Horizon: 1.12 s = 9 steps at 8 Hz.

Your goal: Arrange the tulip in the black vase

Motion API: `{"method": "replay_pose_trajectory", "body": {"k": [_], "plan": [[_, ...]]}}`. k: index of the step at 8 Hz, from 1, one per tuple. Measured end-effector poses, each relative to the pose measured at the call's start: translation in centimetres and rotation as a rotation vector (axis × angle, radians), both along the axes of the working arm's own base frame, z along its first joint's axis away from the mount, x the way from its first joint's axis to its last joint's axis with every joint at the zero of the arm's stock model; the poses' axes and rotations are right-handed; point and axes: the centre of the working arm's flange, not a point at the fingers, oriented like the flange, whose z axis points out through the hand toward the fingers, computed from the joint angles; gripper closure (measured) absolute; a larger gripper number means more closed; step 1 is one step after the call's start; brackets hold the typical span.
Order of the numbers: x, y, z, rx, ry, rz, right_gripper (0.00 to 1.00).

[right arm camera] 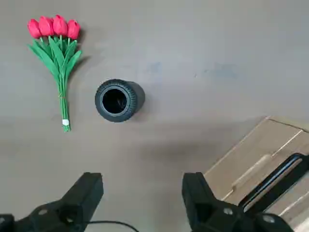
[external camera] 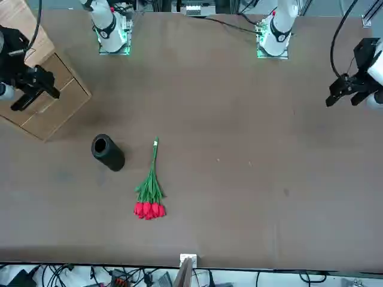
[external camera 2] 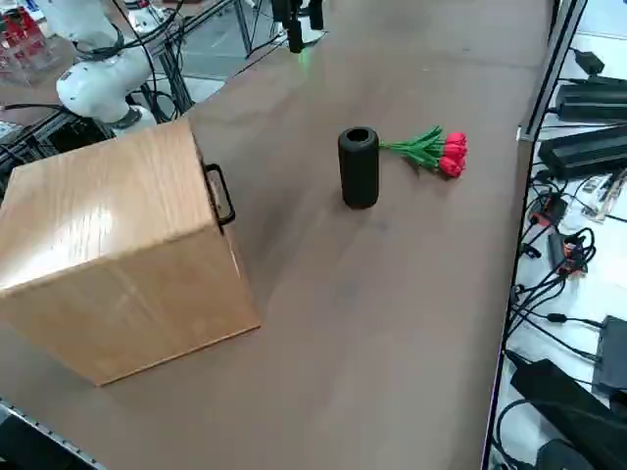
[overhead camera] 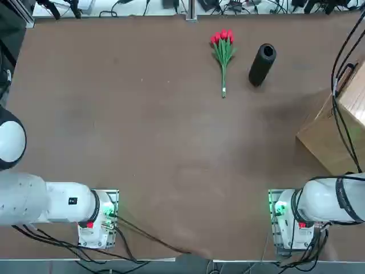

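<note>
Wide apart, the two black fingers of my right gripper (right arm camera: 143,186) hold nothing. In the top view, I see the bunch of red tulips with green leaves and stems (overhead camera: 223,54) lying at upper centre; the upright matte black cylindrical vase (overhead camera: 262,65) stands near it, toward the upper right.

Brown, matte tabletop (overhead camera: 171,137); pale wooden box (external camera 2: 127,245) with black handle (external camera 2: 219,194) standing on it; glare on box top; white surface (external camera 2: 612,245) with black cables (external camera 2: 549,294) alongside.
</note>
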Motion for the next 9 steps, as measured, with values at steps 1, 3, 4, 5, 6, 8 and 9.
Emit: {"method": "replay_pose_trajectory", "body": {"k": [1, 3, 4, 5, 6, 8, 9], "plan": [[0.0, 0.0, 0.0, 0.000, -0.003, 0.001, 0.00], [0.1, 0.0, 0.1, 0.000, -0.009, 0.001, 0.00], [0.2, 0.4, -0.1, 0.002, -0.008, 0.007, 0.00], [0.7, 1.9, -0.8, 0.004, -0.007, 0.030, 0.00], [1.7, 4.3, -2.1, 0.007, -0.014, 0.063, 0.00], [3.8, 9.8, -5.7, 0.018, -0.038, 0.133, 0.00], [4.9, 12.8, -8.0, 0.024, -0.047, 0.174, 0.00]]}}
